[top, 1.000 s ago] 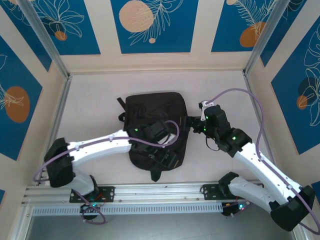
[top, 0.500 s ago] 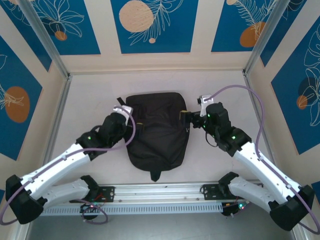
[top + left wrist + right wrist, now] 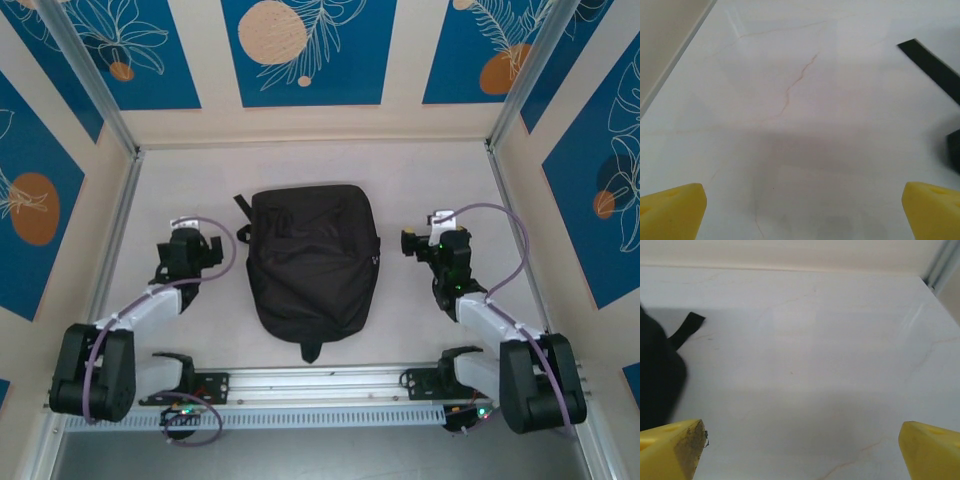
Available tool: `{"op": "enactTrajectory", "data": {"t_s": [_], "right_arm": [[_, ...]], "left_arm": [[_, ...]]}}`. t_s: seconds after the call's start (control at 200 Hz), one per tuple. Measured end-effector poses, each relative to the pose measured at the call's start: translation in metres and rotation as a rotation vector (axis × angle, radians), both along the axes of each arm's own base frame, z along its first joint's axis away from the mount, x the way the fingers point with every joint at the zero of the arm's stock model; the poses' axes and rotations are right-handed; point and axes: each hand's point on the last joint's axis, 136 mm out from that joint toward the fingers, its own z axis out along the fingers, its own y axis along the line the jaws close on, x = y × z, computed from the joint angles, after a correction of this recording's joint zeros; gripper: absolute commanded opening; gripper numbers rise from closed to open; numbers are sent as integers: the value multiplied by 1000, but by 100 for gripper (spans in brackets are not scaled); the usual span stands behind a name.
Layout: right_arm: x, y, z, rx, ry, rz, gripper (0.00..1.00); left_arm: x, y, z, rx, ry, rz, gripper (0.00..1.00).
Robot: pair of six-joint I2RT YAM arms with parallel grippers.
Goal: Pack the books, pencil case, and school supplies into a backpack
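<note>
I see both arms folded up close to their bases, elbows low in the overhead frame. My left gripper (image 3: 186,248) sits mid-left and my right gripper (image 3: 420,243) mid-right. Both have jaws spread wide and hold nothing, with yellow fingertips (image 3: 672,210) in the bottom corners of each wrist view.

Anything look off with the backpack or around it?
Nothing stands out. The backpack lies flat on the table, one strap poking out at its far left corner. The left gripper and right gripper sit open, apart from it.
</note>
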Motion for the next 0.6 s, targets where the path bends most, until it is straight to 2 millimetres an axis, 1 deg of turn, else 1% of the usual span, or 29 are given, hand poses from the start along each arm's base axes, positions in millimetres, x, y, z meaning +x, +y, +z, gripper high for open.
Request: {"op": "enactTrajectory", "data": {"t_s": [0.08, 0.15, 0.22, 0.3, 0.355, 0.415, 0.485, 0.53, 0.57, 0.6], "right_arm": [[-5, -12, -18, 31, 31, -37, 99], [-4, -19, -25, 68, 35, -49, 99], [2, -22, -25, 98, 14, -54, 99], [9, -23, -25, 140, -9, -45, 99], [15, -23, -26, 168, -37, -36, 99], [19, -23, -36, 190, -58, -33, 99], [14, -20, -59, 213, -10, -19, 99], [11, -16, -65, 225, 15, 1, 99], [13, -11, -59, 235, -1, 30, 99], [16, -8, -54, 240, -16, 54, 99]], "left_arm": [[-6, 5, -14, -4, -14, 20, 100], [-2, 4, -17, -7, -30, 0, 100], [10, -8, -15, -10, -46, -75, 100], [26, -28, -13, -15, -42, -202, 100], [37, -38, -9, -13, -44, -264, 100], [48, -45, -3, -6, -82, -306, 100], [52, -45, -2, -3, -144, -305, 100], [47, -41, -13, 1, -139, -292, 100], [42, -38, -26, 1, -101, -285, 100], [41, -37, -30, 1, -87, -284, 100]]}}
